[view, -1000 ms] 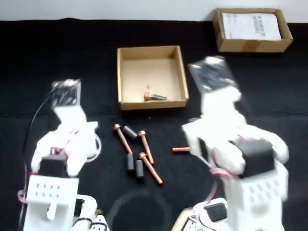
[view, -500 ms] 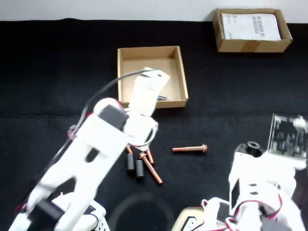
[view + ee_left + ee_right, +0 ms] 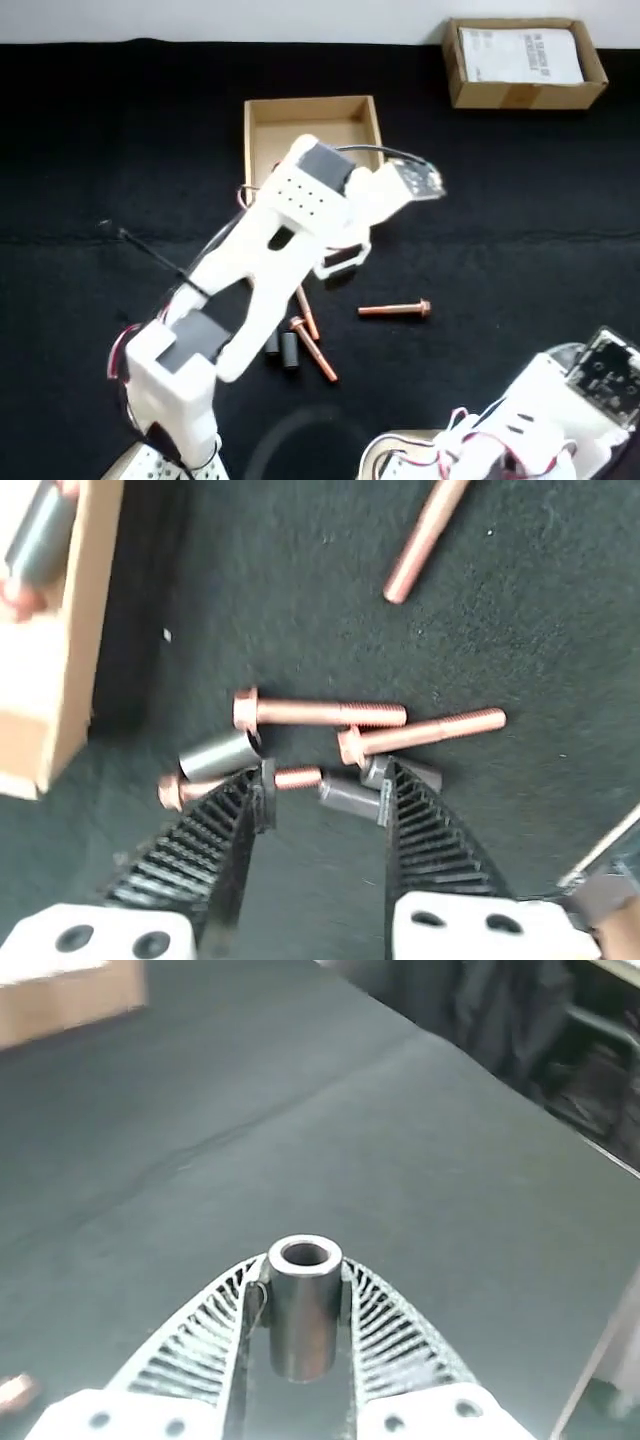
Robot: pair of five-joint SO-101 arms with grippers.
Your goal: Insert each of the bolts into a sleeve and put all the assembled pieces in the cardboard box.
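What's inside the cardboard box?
A grey sleeve with a copper bolt end, by the cardboard box wall. The left arm covers the box's front half from above; more could be hidden.

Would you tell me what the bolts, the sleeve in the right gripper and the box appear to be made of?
The bolts look like copper-coloured metal, perhaps only plated: shiny, with threaded shanks. The sleeve seems to be steel or similar, grey with a dull sheen and a smooth bore. The cardboard box is plain brown cardboard, matte.
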